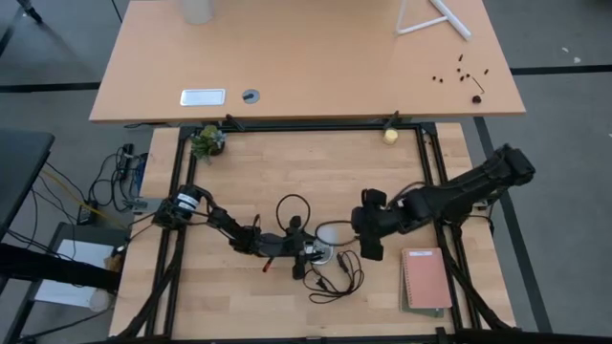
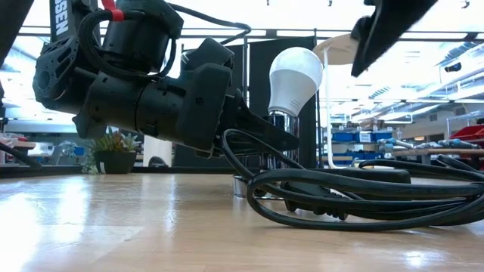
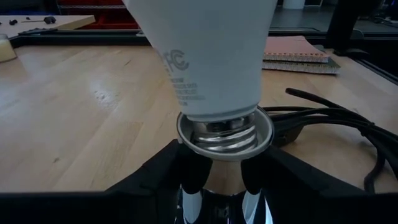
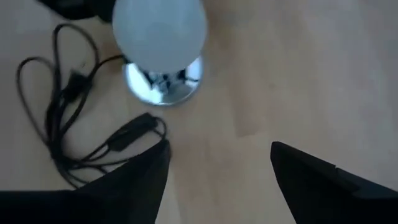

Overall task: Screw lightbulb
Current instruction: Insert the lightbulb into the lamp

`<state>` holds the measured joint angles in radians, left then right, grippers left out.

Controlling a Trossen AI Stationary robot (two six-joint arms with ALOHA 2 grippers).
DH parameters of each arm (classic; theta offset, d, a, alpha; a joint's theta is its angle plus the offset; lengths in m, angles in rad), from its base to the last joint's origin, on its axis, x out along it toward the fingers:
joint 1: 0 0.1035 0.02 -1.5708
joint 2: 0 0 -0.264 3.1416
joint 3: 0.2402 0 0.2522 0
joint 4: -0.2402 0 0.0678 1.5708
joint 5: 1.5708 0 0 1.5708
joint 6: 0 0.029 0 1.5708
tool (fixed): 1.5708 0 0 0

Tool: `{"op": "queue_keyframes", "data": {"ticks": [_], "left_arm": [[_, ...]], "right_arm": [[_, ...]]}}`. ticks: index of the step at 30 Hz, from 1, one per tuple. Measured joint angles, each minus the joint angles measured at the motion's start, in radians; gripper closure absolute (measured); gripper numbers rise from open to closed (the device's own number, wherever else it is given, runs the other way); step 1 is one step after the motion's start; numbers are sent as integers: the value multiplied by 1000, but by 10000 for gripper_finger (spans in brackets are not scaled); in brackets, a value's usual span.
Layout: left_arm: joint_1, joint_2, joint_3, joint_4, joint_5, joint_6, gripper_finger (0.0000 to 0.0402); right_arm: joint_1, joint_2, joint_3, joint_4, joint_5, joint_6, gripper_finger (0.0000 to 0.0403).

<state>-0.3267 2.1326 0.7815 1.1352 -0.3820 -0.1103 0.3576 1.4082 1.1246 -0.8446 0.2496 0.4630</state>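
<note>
The white lightbulb (image 2: 295,74) stands upright with its screw base (image 3: 224,132) in the rim of the chrome socket (image 4: 165,81), near the table's middle. My left gripper (image 2: 261,136) comes in low from the table's left and is shut on the socket below the bulb. My right gripper (image 4: 217,168) hangs open above the table, just right of the bulb (image 1: 333,232), with nothing between its fingers. The socket's black cord (image 1: 330,279) lies coiled on the table beside it. My left gripper pinches the socket's chrome neck (image 3: 221,180), just under its rim, between its two fingers (image 3: 158,177). The fingers reach in nearly level from the table's left. The socket stands upright on the table with the bulb on top.
A pink notebook (image 1: 426,277) lies at the near right. A small potted plant (image 1: 206,141) and a yellowish ball (image 1: 390,136) sit at the far edge. Cord loops (image 2: 363,196) spread right of and in front of the socket. A second table (image 1: 306,57) stands beyond.
</note>
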Motion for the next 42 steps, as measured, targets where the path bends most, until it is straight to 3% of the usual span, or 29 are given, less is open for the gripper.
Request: {"op": "queue_keyframes", "data": {"ticks": [4, 10, 17, 25, 42], "left_arm": [[0, 0, 0, -3, -1, -17, 211], [0, 0, 0, -2, -1, 12, 211], [-1, 0, 0, -2, -2, 19, 211], [-5, 0, 0, -4, -11, 0, 211], [-9, 0, 0, -4, -12, -55, 211]], "right_arm": [[-80, 17, -27, 8, -122, -169, 92], [-158, 132, 56, 7, -174, -413, 57], [-169, 277, 190, -4, -205, -619, 44], [-169, 374, 343, -65, -216, -706, 54], [-169, 394, 350, 44, -327, -695, 57]]}}
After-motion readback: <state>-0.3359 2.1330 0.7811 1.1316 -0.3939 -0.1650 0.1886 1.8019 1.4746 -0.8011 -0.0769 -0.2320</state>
